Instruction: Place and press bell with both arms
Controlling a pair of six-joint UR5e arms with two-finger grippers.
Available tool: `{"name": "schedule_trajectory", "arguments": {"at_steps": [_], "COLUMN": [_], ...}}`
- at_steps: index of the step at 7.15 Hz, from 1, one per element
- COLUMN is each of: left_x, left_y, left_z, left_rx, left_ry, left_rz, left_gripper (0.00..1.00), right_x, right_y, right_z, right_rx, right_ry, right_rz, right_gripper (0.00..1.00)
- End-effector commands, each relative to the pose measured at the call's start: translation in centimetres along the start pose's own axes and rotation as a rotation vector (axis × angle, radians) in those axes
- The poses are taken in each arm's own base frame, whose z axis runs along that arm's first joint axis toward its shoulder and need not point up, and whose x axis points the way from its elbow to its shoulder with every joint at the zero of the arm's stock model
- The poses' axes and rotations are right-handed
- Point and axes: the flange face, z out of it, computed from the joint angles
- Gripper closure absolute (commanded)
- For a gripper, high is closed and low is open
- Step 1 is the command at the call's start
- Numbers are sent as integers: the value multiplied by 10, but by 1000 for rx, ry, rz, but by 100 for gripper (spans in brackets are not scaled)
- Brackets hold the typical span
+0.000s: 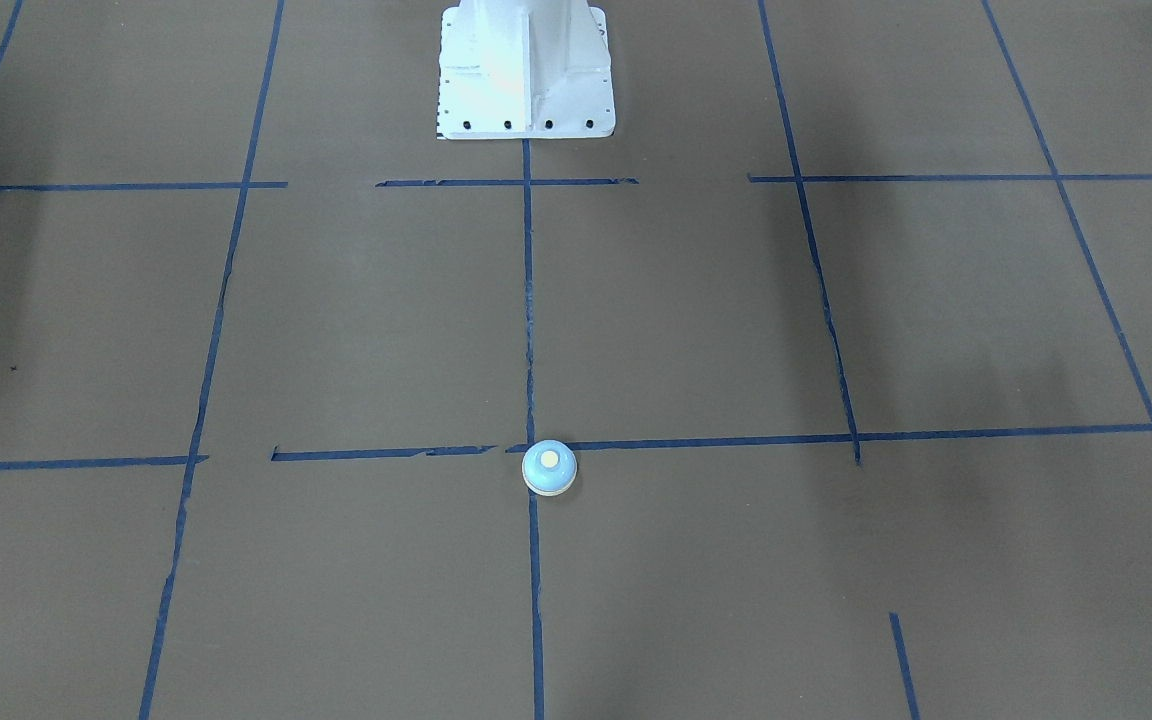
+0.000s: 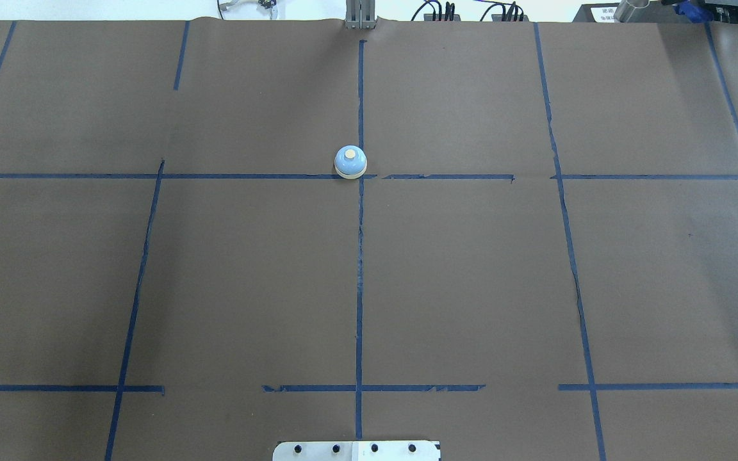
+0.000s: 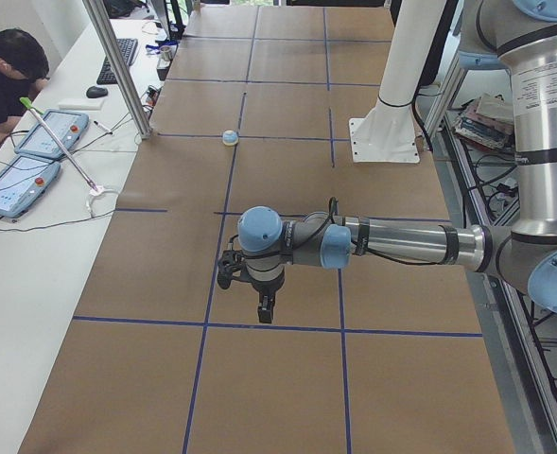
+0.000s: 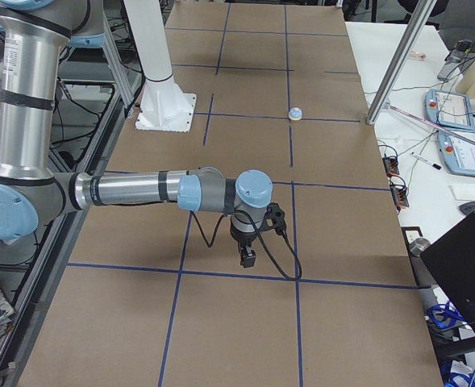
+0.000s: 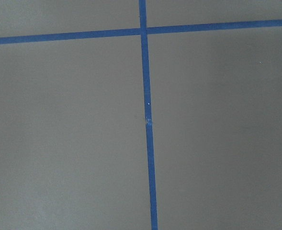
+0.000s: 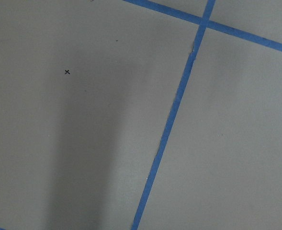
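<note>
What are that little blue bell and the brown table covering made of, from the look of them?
The bell: probably painted metal or plastic; its light blue dome looks smooth, but it is too small to tell which. The table covering: likely matte brown paper, since it shows creases and sheet edges.

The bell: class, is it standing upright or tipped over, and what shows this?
Upright. The bell sits flat on its cream base ring, with its button facing straight up in the overhead and front-facing views.
</note>
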Motion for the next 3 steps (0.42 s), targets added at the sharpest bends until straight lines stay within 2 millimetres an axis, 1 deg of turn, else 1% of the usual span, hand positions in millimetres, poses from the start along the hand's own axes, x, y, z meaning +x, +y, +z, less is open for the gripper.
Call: {"name": "schedule_trajectory", "arguments": {"at_steps": [1,3], "left_x": [1,1], "left_y": [0,0], "left_z": [-1,-1], "left_rx": [1,1], "left_ry": [2,2], "left_rz": [1,1], "left_gripper": [0,0], "right_x": [1,0], "right_y": [-1,-1], "right_z": [0,0], "right_rx": [1,0], "right_ry": [0,0], "right_rz": [11,13], "right_gripper": [0,0]}}
